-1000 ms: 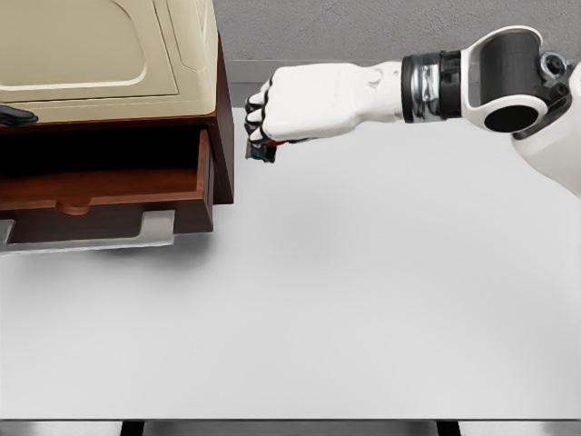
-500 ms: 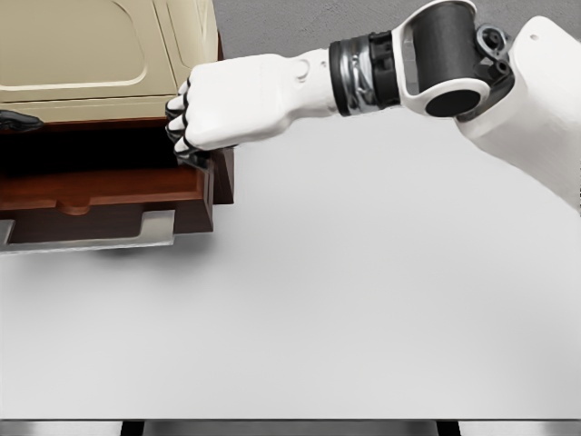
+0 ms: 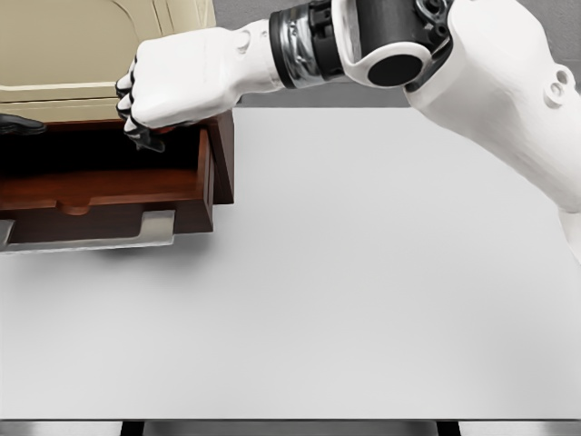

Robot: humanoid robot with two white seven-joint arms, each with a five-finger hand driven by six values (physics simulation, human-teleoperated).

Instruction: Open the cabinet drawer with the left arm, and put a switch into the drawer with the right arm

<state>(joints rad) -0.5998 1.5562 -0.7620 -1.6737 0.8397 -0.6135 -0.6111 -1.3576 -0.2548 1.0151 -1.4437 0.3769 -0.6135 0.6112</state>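
My right hand [image 3: 145, 127] reaches in from the upper right and is curled into a fist over the open drawer [image 3: 109, 186] of the brown wooden cabinet [image 3: 222, 154]. A small dark switch [image 3: 152, 142] pokes out under the curled fingers [image 3: 134, 102], mostly hidden by them. It hangs above the drawer's dark interior, near the right side wall. The drawer is pulled out toward me, with a silver handle [image 3: 91, 232] on its front. No white left arm shows.
A cream-coloured appliance [image 3: 82, 45] sits on top of the cabinet. A small dark shape [image 3: 16, 124] lies at the left edge above the drawer opening; I cannot tell what it is. The white table [image 3: 363, 291] spreads to the right and front.
My right hand has carried the switch leftward from beside the cabinet's right side to above the open drawer. The drawer has not moved.
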